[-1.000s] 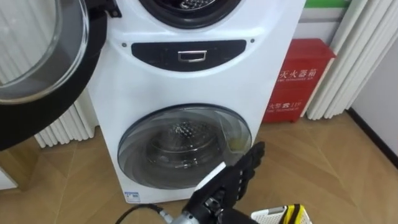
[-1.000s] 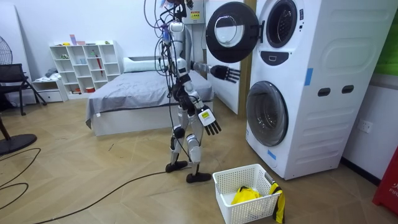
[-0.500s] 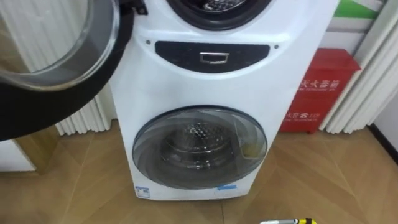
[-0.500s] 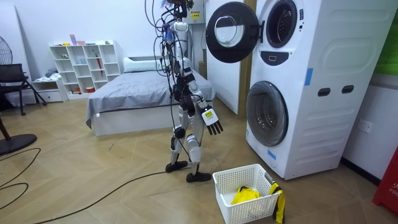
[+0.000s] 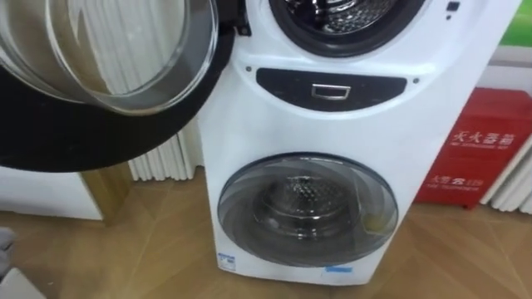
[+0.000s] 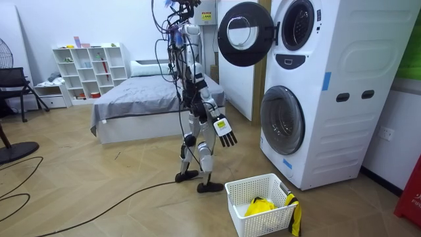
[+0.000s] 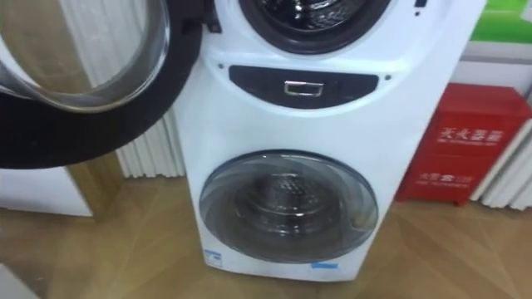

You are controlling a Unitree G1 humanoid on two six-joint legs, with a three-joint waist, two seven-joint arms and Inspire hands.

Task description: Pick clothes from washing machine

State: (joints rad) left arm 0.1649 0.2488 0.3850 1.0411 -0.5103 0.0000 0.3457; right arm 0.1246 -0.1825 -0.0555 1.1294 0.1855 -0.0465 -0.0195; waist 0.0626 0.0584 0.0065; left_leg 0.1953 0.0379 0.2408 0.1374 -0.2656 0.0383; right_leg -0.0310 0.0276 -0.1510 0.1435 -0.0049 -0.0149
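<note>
Find the yellow garment (image 6: 259, 207) in the white laundry basket (image 6: 245, 222), on the floor in front of the stacked washing machine (image 5: 332, 149). The garment lies bunched, so you cannot read a long axis. A yellow-and-black piece (image 6: 294, 217) hangs straight down over the rim on the room view's right. The upper door (image 5: 108, 83) stands swung to the robot's left. The right hand (image 6: 225, 130) hangs at hip height, fingers straight, holding nothing. Since one second ago, the head camera has turned left and the left arm has withdrawn from the door.
</note>
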